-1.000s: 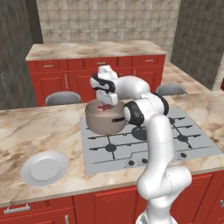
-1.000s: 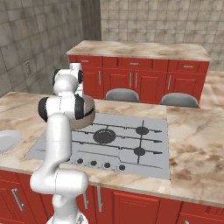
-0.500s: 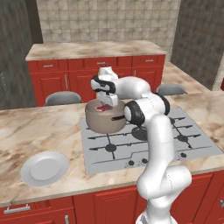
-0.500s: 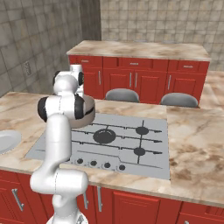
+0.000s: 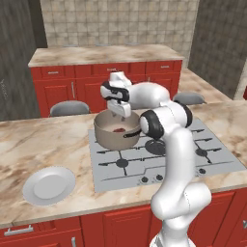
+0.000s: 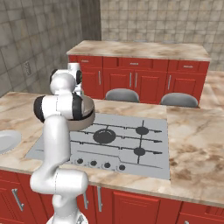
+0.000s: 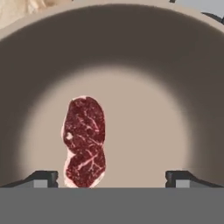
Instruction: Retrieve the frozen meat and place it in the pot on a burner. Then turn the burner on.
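**Meat in the pot, burner not yet lit**

The frozen meat (image 7: 85, 142) lies flat on the pale floor of the pot (image 5: 117, 130), which stands on the rear left burner of the cooktop (image 5: 159, 159); that half of the job looks done; turning a knob (image 5: 144, 180) at the front edge is what remains. The gripper (image 7: 112, 178) hangs over the pot's mouth, jaws spread wide, fingertips either side of the view, clasping nothing; the steak sits free below them.
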Controlling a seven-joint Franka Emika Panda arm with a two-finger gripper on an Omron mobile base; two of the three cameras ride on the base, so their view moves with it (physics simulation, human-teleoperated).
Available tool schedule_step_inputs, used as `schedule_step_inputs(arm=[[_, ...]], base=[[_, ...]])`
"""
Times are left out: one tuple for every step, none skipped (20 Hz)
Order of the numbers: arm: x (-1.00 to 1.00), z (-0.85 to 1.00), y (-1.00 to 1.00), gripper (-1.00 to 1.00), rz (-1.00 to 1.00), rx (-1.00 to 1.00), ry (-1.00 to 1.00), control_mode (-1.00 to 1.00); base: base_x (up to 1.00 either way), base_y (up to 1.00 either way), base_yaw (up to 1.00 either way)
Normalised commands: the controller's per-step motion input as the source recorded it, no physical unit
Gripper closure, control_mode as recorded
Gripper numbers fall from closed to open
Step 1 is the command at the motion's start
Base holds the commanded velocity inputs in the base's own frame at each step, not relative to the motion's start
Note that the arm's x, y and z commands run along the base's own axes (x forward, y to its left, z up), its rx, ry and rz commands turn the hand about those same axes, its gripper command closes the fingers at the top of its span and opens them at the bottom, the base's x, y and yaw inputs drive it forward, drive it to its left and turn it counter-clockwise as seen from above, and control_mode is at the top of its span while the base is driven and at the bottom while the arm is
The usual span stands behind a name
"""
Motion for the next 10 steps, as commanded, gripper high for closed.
schedule_step_inputs(arm=[[-0.64, 0.46, 0.0, -1.0, -0.04, 0.0, -0.02, -1.0], [-0.76, 0.42, 0.0, -1.0, -0.03, 0.0, -0.07, -1.0], [-0.85, 0.36, 0.0, -1.0, -0.03, 0.0, -0.1, -1.0], [-0.99, 0.34, 0.0, -1.0, -0.03, 0.0, -0.13, -1.0], [-1.0, 0.31, -0.01, -1.0, -0.03, 0.0, -0.16, -1.0], [-1.0, 0.29, -0.04, -1.0, -0.03, 0.0, -0.19, -1.0], [-1.0, 0.29, -0.09, -1.0, -0.02, 0.0, -0.23, -1.0], [-1.0, 0.29, -0.11, -1.0, 0.0, 0.0, -0.28, -1.0], [-1.0, 0.29, -0.11, -1.0, 0.0, 0.0, -0.29, -1.0], [-1.0, 0.28, -0.14, -1.0, 0.0, 0.0, -0.29, -1.0]], base=[[0.0, 0.0, 0.0], [0.0, 0.0, 0.0], [0.0, 0.0, 0.0], [0.0, 0.0, 0.0], [0.0, 0.0, 0.0], [0.0, 0.0, 0.0], [0.0, 0.0, 0.0], [0.0, 0.0, 0.0], [0.0, 0.0, 0.0], [0.0, 0.0, 0.0]])
